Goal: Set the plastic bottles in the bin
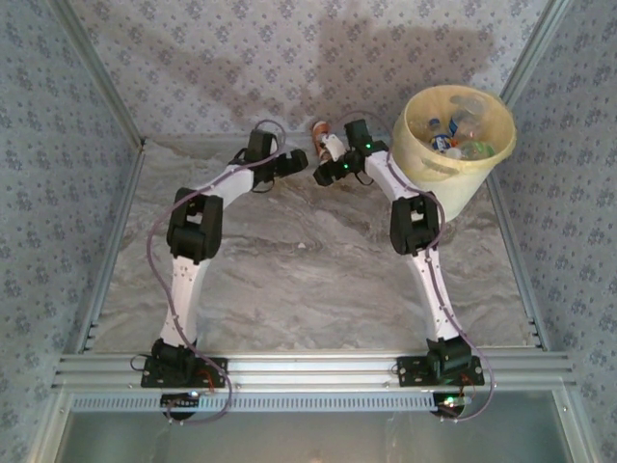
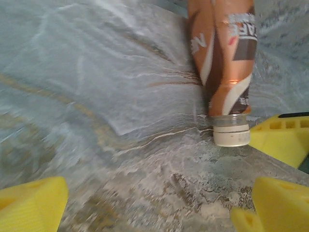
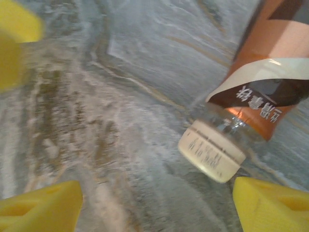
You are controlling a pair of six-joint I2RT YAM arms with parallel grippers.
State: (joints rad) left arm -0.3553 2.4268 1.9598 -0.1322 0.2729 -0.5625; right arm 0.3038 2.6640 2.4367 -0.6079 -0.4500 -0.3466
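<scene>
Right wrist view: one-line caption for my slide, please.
Open right claw facing the cream cap of an orange-and-brown labelled plastic bottle on the marble table.

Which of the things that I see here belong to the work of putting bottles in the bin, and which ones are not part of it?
Part of the job:
- orange-brown labelled bottle, white cap, lying on the table
- bottles already inside the bin
- pale yellow bin
- left pincer and right pincer, both open

Not part of it:
- marbled table
- patterned wall cloth
- aluminium rail
</scene>
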